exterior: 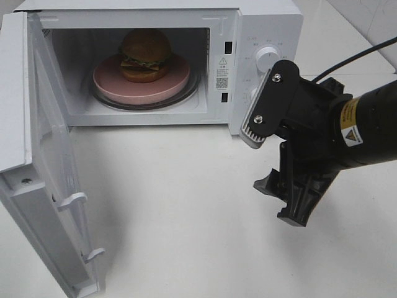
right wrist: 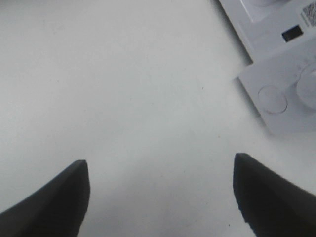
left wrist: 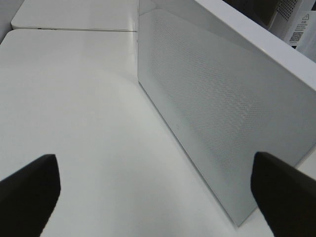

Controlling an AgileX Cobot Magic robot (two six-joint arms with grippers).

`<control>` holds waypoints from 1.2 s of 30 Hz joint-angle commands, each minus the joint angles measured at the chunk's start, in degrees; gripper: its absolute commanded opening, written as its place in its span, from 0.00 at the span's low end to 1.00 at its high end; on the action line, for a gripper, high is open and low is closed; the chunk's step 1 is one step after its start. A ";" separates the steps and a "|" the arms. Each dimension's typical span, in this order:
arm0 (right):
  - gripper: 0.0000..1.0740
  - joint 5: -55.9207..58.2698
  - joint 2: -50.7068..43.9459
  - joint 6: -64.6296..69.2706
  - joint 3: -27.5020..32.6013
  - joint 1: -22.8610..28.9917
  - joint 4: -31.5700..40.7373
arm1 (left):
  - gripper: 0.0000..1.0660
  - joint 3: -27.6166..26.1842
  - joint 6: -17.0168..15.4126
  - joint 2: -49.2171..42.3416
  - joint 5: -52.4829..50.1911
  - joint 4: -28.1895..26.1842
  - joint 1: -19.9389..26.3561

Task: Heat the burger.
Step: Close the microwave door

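Observation:
The burger [exterior: 145, 54], with a golden-brown bun and green lettuce, sits on a pink plate [exterior: 111, 84] inside the open white microwave [exterior: 260, 18]. My right gripper [exterior: 279, 202] hangs open and empty over the table, in front of the microwave's control panel and apart from it. In the right wrist view its fingers [right wrist: 49, 202] stand wide over bare table. In the left wrist view my left gripper [left wrist: 157, 197] is open and empty, close to the outer face of the microwave door [left wrist: 222, 108]. The exterior view does not show the left arm.
The microwave door [exterior: 56, 180] is swung wide open toward the front left. The control panel [exterior: 267, 59] with two knobs is on the microwave's right side, also seen as the control panel [right wrist: 284, 94] in the right wrist view. White table [exterior: 186, 217] spreads in front.

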 commanded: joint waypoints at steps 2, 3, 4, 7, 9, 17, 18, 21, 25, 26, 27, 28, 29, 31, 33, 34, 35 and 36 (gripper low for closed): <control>0.71 4.87 -2.06 4.24 0.23 0.00 1.83 | 0.92 0.11 -0.23 -1.03 0.34 -0.29 0.06; 0.71 7.05 -3.21 7.39 0.23 0.00 2.12 | 0.92 0.11 -0.23 -1.03 0.34 -0.29 0.06; 0.71 7.05 -3.21 7.39 0.23 0.00 2.12 | 0.92 0.11 -0.23 -1.03 0.34 -0.29 0.06; 0.71 10.37 -4.70 11.12 0.23 0.00 2.23 | 0.92 0.11 -0.23 -1.03 0.34 -0.29 0.06; 0.71 15.41 -6.65 15.47 0.17 0.00 2.41 | 0.92 0.11 -0.23 -1.03 0.34 -0.29 0.06; 0.71 26.24 -12.95 17.82 0.17 0.00 4.93 | 0.92 0.11 -0.23 -1.03 0.34 -0.29 0.06; 0.71 27.10 -13.92 17.82 0.17 0.00 5.10 | 0.92 0.11 -0.23 -1.03 0.34 -0.29 0.06; 0.71 28.76 -15.76 17.93 0.17 0.00 5.39 | 0.92 0.11 -0.23 -1.03 0.34 -0.29 0.06; 0.71 33.29 -20.57 18.22 0.17 0.00 5.39 | 0.92 0.11 -0.23 -1.03 0.34 -0.29 0.06; 0.71 34.03 -21.37 18.39 0.17 0.00 5.39 | 0.92 0.11 -0.23 -1.03 0.34 -0.29 0.06; 0.71 34.03 -21.37 18.39 0.17 0.00 5.39 | 0.92 0.11 -0.23 -1.03 0.34 -0.29 0.06; 0.71 36.10 -23.26 18.68 0.17 0.00 5.39 | 0.92 0.11 -0.23 -1.03 0.34 -0.29 0.06; 0.71 36.10 -23.26 18.68 0.17 0.00 5.39 | 0.92 0.11 -0.23 -1.03 0.34 -0.29 0.06; 0.71 39.08 -25.90 19.08 0.17 0.00 5.39 | 0.92 0.11 -0.23 -1.03 0.34 -0.29 0.06; 0.71 41.20 -27.56 19.54 0.17 0.00 5.44 | 0.92 0.11 -0.23 -1.03 0.34 -0.29 0.06; 0.71 41.88 -28.25 19.60 0.17 0.00 5.44 | 0.92 0.11 -0.23 -1.03 0.34 -0.29 0.06; 0.71 41.88 -28.25 19.60 0.17 0.00 5.44 | 0.92 0.11 -0.23 -1.03 0.34 -0.29 0.06; 0.71 43.03 -29.85 19.82 0.17 0.00 5.56 | 0.92 0.11 -0.23 -1.03 0.34 -0.29 0.06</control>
